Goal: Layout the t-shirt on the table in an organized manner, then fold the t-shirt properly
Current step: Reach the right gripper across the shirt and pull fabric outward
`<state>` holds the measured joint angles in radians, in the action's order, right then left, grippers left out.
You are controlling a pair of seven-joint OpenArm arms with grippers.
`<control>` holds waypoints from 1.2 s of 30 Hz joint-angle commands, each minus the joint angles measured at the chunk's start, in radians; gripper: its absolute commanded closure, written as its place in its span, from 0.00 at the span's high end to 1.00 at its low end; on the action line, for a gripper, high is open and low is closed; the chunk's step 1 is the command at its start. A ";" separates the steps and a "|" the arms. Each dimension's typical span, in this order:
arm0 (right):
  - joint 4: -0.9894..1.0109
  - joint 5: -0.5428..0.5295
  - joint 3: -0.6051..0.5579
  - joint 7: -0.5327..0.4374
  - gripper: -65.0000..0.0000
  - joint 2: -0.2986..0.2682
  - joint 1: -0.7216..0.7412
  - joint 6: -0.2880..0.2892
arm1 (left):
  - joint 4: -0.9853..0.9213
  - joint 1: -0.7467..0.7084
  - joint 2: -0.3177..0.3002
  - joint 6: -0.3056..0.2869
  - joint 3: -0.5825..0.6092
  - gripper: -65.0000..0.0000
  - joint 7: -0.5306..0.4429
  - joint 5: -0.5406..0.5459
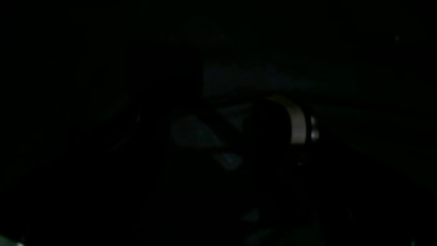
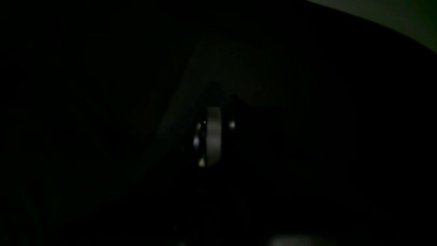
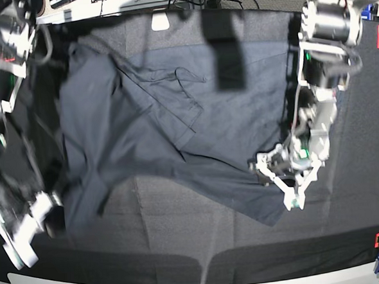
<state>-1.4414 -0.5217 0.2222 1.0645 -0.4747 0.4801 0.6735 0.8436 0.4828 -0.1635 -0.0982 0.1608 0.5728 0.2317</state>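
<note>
The left gripper [image 3: 279, 181] is hovering with its fingers spread wide and released over the lower hem of the t-shirt [image 3: 156, 131], gripping nothing. The right gripper [image 3: 22, 239] is sitting by the shirt's other side, fingers clenched; whether fabric is pinched cannot be told. One t-shirt is lying rumpled and partly spread across the black surface [image 3: 360, 189]. Both wrist views are nearly black.

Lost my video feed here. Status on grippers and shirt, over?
Left gripper open over shirt's hem. Right gripper shut at the t-shirt edge; grip unclear. Shirt spread but rumpled on table. Nothing in the way.
</note>
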 commanded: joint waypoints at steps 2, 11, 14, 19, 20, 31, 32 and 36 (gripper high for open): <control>0.066 0.019 -0.026 -0.092 0.00 -0.015 0.085 0.025 | 0.007 0.050 -0.003 -0.003 -0.003 0.63 0.016 0.005; 0.511 0.212 -0.159 -0.221 0.00 -0.008 0.407 0.025 | 0.007 0.145 -0.003 -0.003 -0.003 0.63 0.041 0.005; 0.635 0.262 -0.168 -0.265 0.00 0.011 0.511 0.025 | 0.007 0.161 -0.003 -0.003 -0.003 0.63 0.040 0.005; 0.731 0.311 -0.169 -0.294 0.00 0.053 0.639 0.025 | 0.007 0.168 -0.003 -0.003 -0.003 0.63 0.036 0.005; 0.731 0.327 -0.169 -0.295 0.00 0.064 0.656 0.025 | 0.007 0.168 -0.003 -0.003 -0.003 0.63 0.036 0.005; 0.731 0.417 -0.169 -0.392 0.00 0.129 0.710 -0.068 | 0.007 0.168 -0.003 -0.003 -0.003 0.63 0.042 0.005; 0.732 0.440 -0.169 -0.414 0.00 0.134 0.706 -0.082 | 0.007 0.168 -0.003 -0.004 -0.003 0.63 0.042 0.005; 0.734 0.513 -0.169 -0.489 0.00 0.149 0.698 -0.148 | 0.007 0.168 -0.003 -0.003 -0.003 0.63 0.063 0.005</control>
<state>-0.6888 0.0040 0.0502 0.6132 -0.3176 1.1278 0.5575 0.8356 0.6128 -0.1638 -0.0937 0.1581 0.6556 0.2348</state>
